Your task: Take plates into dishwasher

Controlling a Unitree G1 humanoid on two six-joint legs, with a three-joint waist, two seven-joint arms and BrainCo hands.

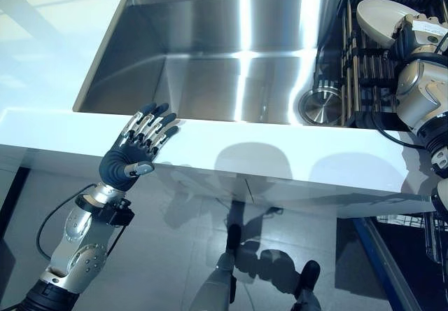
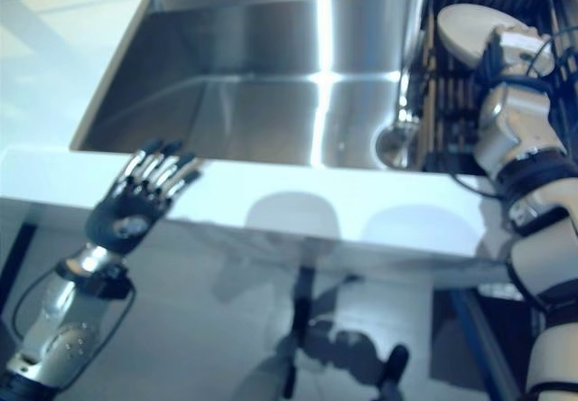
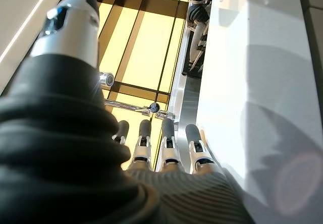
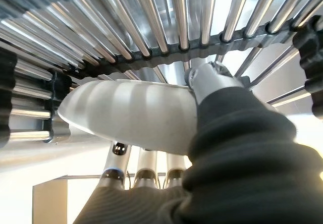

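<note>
A white plate (image 1: pixel 376 15) lies on the dark roll-up rack (image 1: pixel 358 80) over the right end of the sink. My right hand (image 1: pixel 414 36) is at the plate's right edge. In the right wrist view the thumb (image 4: pixel 212 80) lies beneath the plate (image 4: pixel 126 113) and the fingers (image 4: pixel 146 166) are on top of it, pinching it above the rack's metal rods. My left hand (image 1: pixel 133 155) is open and empty, with its fingers (image 3: pixel 166 143) straight over the front edge of the white counter.
The steel sink (image 1: pixel 210 59) has a round drain (image 1: pixel 320 106) next to the rack. The white counter (image 1: pixel 280 158) runs along the front. A dark wire basket with a blue edge (image 1: pixel 381 258) shows below the counter at the lower right.
</note>
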